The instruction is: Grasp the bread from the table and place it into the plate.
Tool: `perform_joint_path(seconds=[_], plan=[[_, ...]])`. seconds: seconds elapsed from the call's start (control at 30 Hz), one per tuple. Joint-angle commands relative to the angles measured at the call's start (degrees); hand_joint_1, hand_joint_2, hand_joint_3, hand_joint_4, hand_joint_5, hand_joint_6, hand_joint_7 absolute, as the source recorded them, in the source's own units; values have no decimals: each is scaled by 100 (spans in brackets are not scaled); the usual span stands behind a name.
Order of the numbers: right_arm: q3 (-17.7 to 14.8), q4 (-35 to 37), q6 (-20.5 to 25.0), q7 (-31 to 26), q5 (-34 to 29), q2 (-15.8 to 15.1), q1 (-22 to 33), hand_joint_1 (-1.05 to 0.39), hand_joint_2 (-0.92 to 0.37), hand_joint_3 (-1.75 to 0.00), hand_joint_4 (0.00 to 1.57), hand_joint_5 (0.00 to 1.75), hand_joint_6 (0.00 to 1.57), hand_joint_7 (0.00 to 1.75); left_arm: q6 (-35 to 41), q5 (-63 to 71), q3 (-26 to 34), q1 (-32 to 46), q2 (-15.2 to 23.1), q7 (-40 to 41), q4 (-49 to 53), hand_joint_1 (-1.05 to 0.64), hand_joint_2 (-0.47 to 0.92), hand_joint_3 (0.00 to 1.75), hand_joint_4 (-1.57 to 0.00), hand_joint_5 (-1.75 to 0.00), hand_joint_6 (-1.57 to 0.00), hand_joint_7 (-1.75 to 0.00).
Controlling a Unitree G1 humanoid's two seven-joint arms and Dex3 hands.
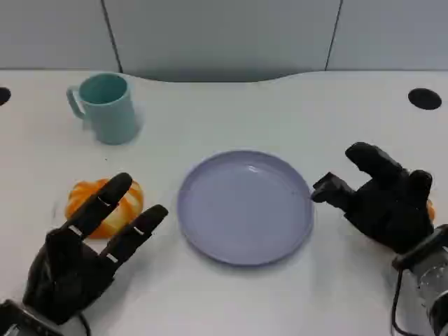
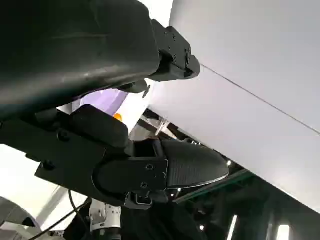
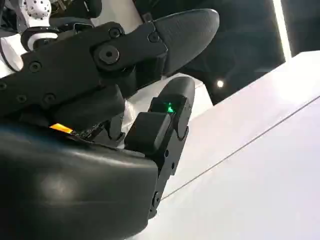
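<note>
The bread [image 1: 105, 198], an orange and white roll, lies on the white table left of the plate. My left hand [image 1: 87, 248] is just in front of it, fingers stretched out and apart, with one fingertip over the roll's top; it holds nothing. The lavender plate [image 1: 245, 206] sits empty at the table's middle and shows as a pale patch [image 2: 100, 100] in the left wrist view. My right hand [image 1: 381, 199] hovers by the plate's right rim, fingers apart and empty. A small orange thing [image 1: 430, 208] peeks out behind it, mostly hidden.
A teal mug [image 1: 106, 107] stands at the back left, handle turned left. Two black round holes [image 1: 424, 98] mark the table's far corners. A grey wall runs behind the table's far edge.
</note>
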Motion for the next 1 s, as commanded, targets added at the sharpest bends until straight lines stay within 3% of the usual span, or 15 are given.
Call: perform_joint_path(seconds=[0.03,0.43,0.53,0.6,0.8,1.0], plan=[[-50,-34,17,8,50,-60,13,-48,-92,-4,85,81,107,1,13,-3,47,61,68,1,-30,-105,92,57,-18,-38,-25,0],[-23,-24,49,-22,10,-73,2,-48,-92,-4,83,85,107,0,-111,52,41,81,61,64,-68,-104,92,57,-18,-40,-24,0],[-11,-25,68,-36,3,-67,-18,-49,-92,-5,83,84,107,0,-2376,1050,-111,176,8,665,-93,-101,92,54,-26,-42,-30,-3],[-19,-32,91,-108,16,-50,-24,-48,-92,-5,83,84,106,0,-3564,1622,-156,258,14,1119,-376,-99,92,35,-33,-40,-40,-4],[-15,39,31,-159,0,-29,-84,-48,-92,-4,84,84,107,0,-4440,2120,-267,316,298,1787,-1041,-90,92,25,-33,-34,-40,-1],[-57,151,-135,-136,12,18,-151,-47,-92,-4,85,77,107,0,-5376,3320,-327,-4,774,3157,-1000,-84,92,18,-29,-33,-38,0]])
